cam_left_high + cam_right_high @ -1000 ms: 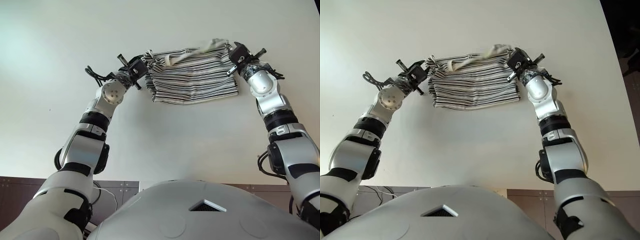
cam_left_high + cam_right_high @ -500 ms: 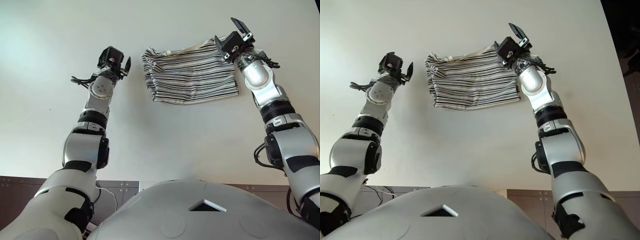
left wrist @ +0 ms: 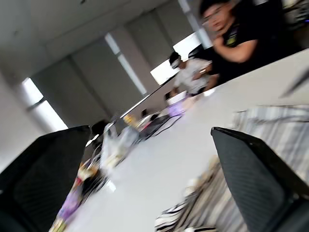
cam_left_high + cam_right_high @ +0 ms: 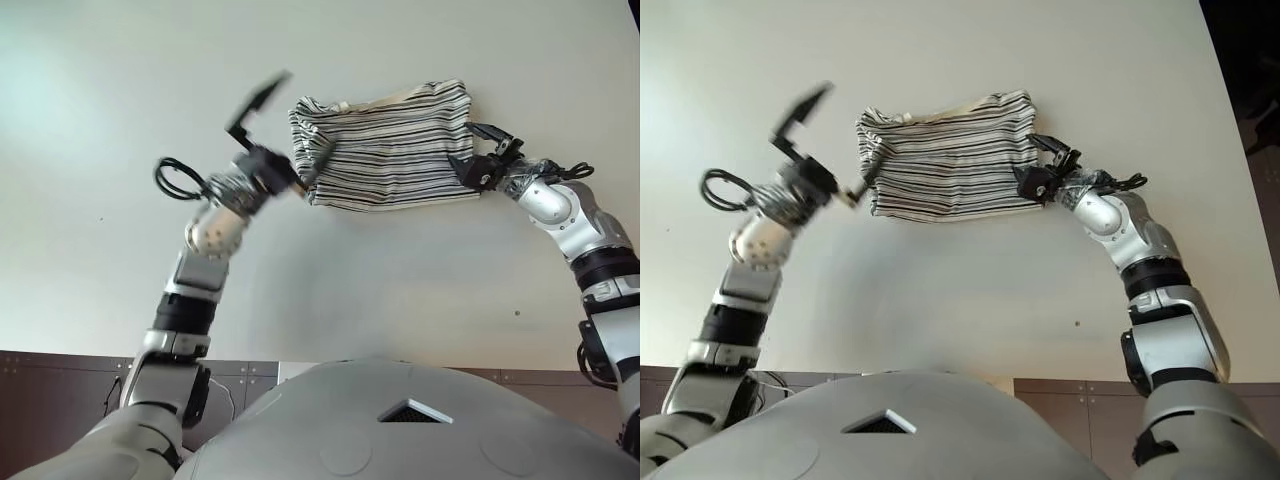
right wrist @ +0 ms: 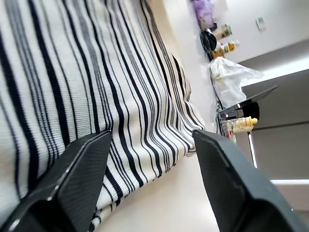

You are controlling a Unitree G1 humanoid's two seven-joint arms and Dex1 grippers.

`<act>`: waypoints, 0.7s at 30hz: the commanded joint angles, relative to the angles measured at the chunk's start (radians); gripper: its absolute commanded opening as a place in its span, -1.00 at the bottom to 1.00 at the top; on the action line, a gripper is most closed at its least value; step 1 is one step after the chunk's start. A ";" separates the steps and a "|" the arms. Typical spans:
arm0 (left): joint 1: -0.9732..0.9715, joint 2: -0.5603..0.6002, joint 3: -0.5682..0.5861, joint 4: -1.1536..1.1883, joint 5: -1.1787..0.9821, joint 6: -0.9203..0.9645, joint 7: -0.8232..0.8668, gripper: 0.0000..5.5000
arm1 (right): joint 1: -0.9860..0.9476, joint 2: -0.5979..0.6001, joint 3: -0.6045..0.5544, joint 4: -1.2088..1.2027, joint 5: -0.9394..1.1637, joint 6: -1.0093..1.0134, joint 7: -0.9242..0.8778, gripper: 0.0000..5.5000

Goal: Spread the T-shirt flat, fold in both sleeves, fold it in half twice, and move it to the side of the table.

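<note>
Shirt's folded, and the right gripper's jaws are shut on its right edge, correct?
No. The right gripper sits at the folded T-shirt's right edge, but its jaws are open, spread wide over the stripes, as the right wrist view shows.

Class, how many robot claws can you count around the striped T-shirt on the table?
2. The left claw, open, is at the folded T-shirt's left edge; the right claw, open, is at its right edge.

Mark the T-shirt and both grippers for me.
T-shirt (image 4: 385,150): left eye view, middle of folded stripes.
left gripper (image 3: 148,129): left wrist view, midway between fingers.
right gripper (image 4: 460,142): left eye view, midway between fingers.
</note>
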 commanded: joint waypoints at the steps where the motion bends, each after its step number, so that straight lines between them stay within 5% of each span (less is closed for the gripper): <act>1: 0.009 0.027 -0.035 0.041 0.148 0.068 0.005 0.67 | 0.078 -0.037 0.074 -0.050 -0.079 -0.011 0.060 0.12; 8: -0.071 0.021 -0.035 0.252 0.342 0.189 0.160 0.67 | 0.241 -0.108 0.027 -0.288 0.025 0.043 0.130 0.12; 16: 0.042 0.072 0.042 0.253 0.266 0.189 0.225 0.67 | 0.740 -0.132 -0.108 -0.809 0.223 0.241 0.153 0.12; 21: 0.160 0.133 0.052 0.115 0.086 0.067 0.103 0.67 | 0.733 -0.044 -0.283 -1.035 0.483 0.324 0.118 0.12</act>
